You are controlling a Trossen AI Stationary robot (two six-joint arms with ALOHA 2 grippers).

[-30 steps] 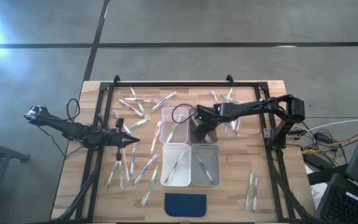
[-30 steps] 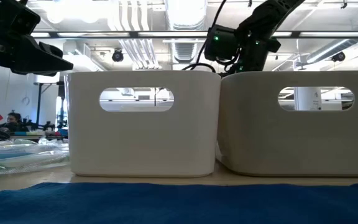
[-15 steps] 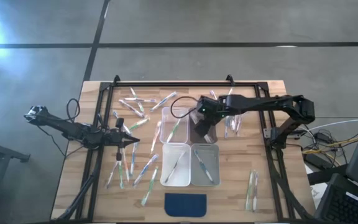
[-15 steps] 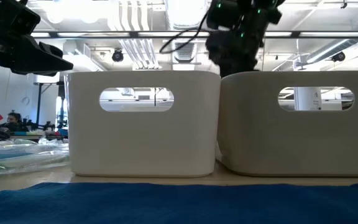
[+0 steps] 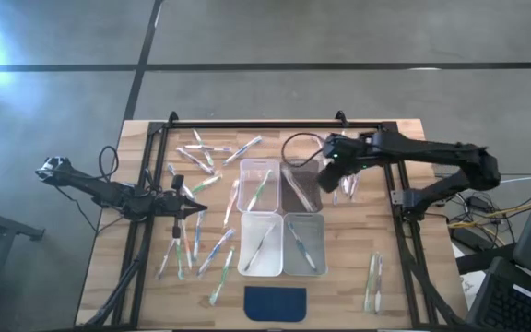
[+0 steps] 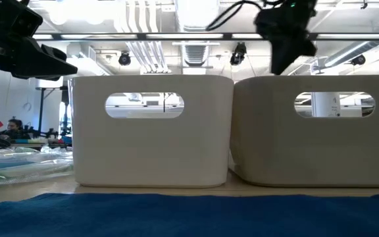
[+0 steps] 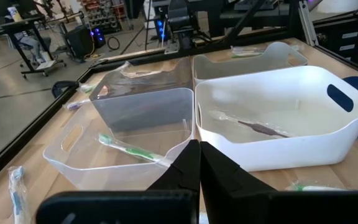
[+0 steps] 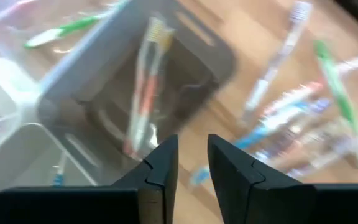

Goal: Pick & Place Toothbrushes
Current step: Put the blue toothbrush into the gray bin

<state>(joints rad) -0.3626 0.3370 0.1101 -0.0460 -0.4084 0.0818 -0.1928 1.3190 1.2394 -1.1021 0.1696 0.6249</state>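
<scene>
A: High view first, nearest edge of the table: what sits there?

B: A dark blue pad at six o'clock, and a couple of toothbrushes lying loose toward four o'clock. Just beyond the pad stand four bins in a block; the two near ones each hold a toothbrush.

A: And the far two bins?

B: The far left one holds a green-handled brush. The far right, smoky one shows a red-and-white brush inside, seen from the right wrist.

A: Where are the arms?

B: The left gripper hangs at nine o'clock from the bins, over loose brushes, its fingers pressed together on nothing. The right gripper hovers above the far right bin's outer edge, at about one o'clock; its fingers stand slightly spread with a narrow gap and nothing between them.

A: More brushes farther out?

B: Many lie scattered on the wood at ten and eleven o'clock, and another cluster lies just beside the right gripper.
</scene>
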